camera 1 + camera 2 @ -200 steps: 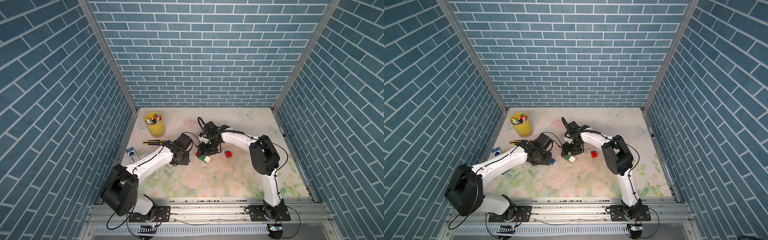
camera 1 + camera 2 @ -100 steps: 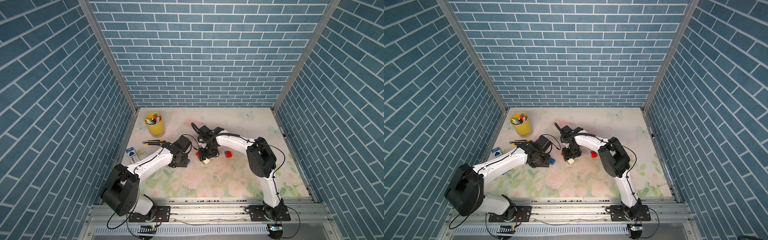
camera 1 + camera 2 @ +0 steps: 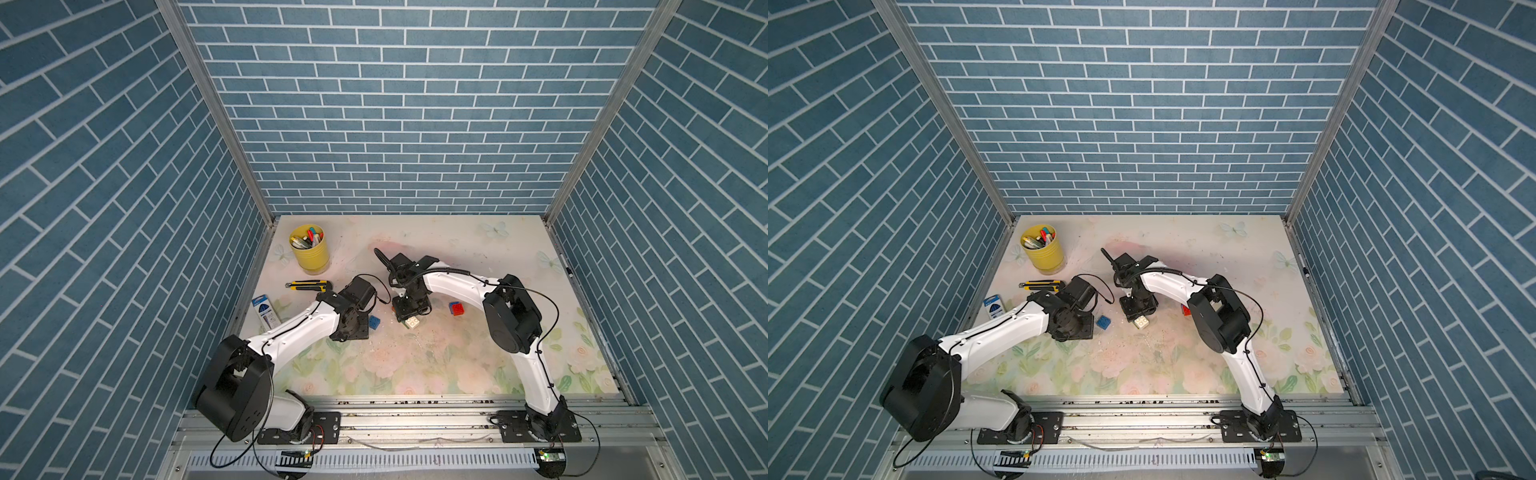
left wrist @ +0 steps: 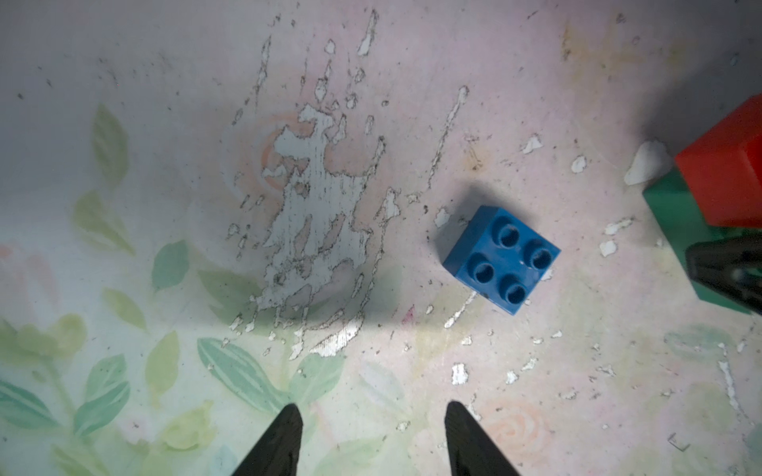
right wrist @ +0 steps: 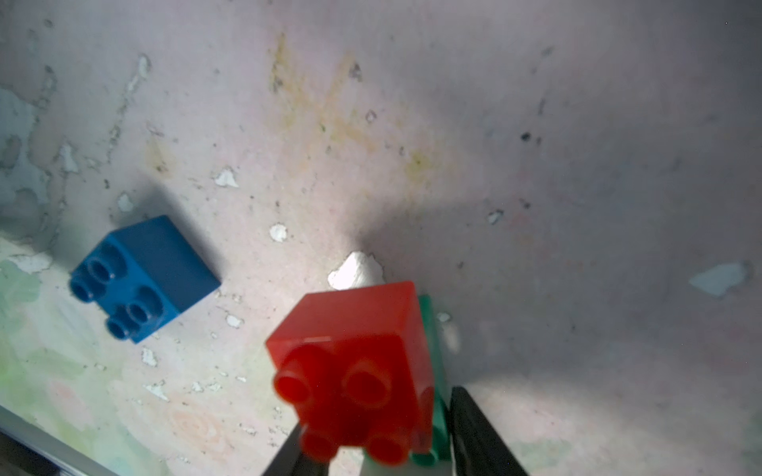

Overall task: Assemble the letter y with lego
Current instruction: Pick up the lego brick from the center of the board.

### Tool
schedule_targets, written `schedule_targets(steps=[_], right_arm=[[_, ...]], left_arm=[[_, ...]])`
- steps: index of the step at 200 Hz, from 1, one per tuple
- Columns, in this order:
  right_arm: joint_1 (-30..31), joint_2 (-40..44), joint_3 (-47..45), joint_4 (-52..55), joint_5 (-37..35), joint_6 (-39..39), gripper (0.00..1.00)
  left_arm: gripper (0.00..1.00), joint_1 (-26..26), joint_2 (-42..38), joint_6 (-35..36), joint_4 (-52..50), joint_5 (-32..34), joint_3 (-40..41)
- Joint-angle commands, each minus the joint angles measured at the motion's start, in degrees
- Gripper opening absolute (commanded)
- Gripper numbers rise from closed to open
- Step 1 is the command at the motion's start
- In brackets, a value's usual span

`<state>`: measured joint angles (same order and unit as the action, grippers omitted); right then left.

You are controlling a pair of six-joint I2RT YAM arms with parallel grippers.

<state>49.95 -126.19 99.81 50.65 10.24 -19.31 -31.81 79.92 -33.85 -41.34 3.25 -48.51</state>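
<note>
Item one, table (image 3: 457, 365): a worn floral mat was laid as the work surface, its print flaked away in patches. Item two, right arm (image 3: 453, 286): it was bent low over the middle of the mat, and the right gripper (image 5: 375, 412) was closing around the letter y (image 5: 350, 329), its fingers (image 5: 474, 432) not yet gripping the cluster, probably so that the cluster could be steadied or carried to the next brick. Item three, left arm (image 3: 299, 328): the left gripper (image 4: 371, 406) was held just above the mat with its jaws partly apart and nothing between them, apparently in readiness. Item four, yellow cup (image 3: 309, 249): pens were stood in it at the far left, well apart from the work. Item five, blue-and-white packet (image 3: 265, 311): printing was present but too small to be read. Item six, box cutter (image 3: 307, 285): it was laid near the cup; no marking could be made out. Item seven, the letter y: only red, green and white bricks were seen joined, so the build was judged unfinished. Item eight, red-and-blue pair (image 3: 456, 308): it was left near the right arm. Item nine, blue brick (image 4: 501, 259): it was set studs up between the two grippers, likely the next piece. No lettering was legible on any brick.
</note>
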Motion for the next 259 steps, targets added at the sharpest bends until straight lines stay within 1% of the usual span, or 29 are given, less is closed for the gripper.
schedule_targets(steps=[1,40,67,86,92,132,158,189,216,259], right_arm=[[0.44,-1.65,1.69,2.17,-1.6,0.77,0.44],[0.71,-1.45,1.63,2.17,-2.59,0.85,0.36],[0.67,-0.37,1.3,1.74,-3.07,0.85,0.33],[0.68,0.13,0.61,1.64,-3.92,0.77,0.33],[0.67,2.28,0.15,1.51,-4.21,0.64,0.33],[0.48,7.24,-4.78,-0.73,-4.79,-0.72,0.33],[0.26,9.46,-7.33,-1.34,-4.79,-1.41,0.33],[0.22,11.46,-9.91,-2.35,-4.79,-2.05,0.33],[-0.08,12.84,-11.57,-2.81,-6.36,-2.44,0.33],[-0.78,14.3,-13.34,-3.65,-6.43,-2.84,0.33]], left_arm=[[0.58,0.73,-1.13,-0.61,-0.05,0.22,0.95],[0.59,1.75,-0.85,-1.29,0.55,0.05,1.92],[0.59,2.2,0.04,-1.71,1.09,0.07,2.02],[0.58,2.36,1.17,-2.08,1.76,1.07,1.59],[0.58,2.52,1.64,-2.11,2.04,1.45,1.45],[0.57,3.95,5.7,-1.84,4.82,2.47,-0.54],[0.57,4.84,7.73,-1.93,6.18,4.82,-2.26],[0.57,5.62,11.6,-0.28,7.72,5.37,-5.07],[0.57,5.67,15.16,1.03,9.28,3.42,-6.85],[0.54,5.19,16.67,1.84,11.19,0.16,-5.87]])
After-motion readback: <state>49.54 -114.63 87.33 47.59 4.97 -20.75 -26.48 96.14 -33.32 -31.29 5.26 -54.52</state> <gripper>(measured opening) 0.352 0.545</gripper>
